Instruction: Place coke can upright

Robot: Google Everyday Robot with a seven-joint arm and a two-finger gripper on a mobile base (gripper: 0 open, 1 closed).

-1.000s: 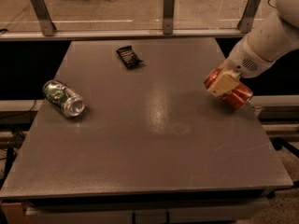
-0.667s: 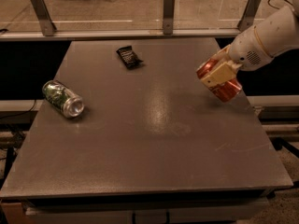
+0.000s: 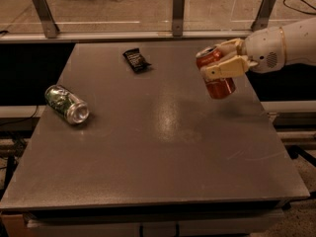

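The red coke can (image 3: 217,84) hangs in the air above the right side of the dark table (image 3: 158,147), nearly upright and leaning slightly. My gripper (image 3: 220,63) reaches in from the right on a white arm and is shut on the can's upper half, one beige finger (image 3: 224,68) across its front. The can's silver top faces up and to the left. Its shadow falls on the table below and to the right.
A green-and-silver can (image 3: 66,104) lies on its side near the table's left edge. A small black packet (image 3: 136,60) lies at the back centre. A railing with metal posts (image 3: 178,12) runs behind the table.
The gripper has lifted the coke can up and to the left off the table's right edge, turning it from tilted to nearly upright.
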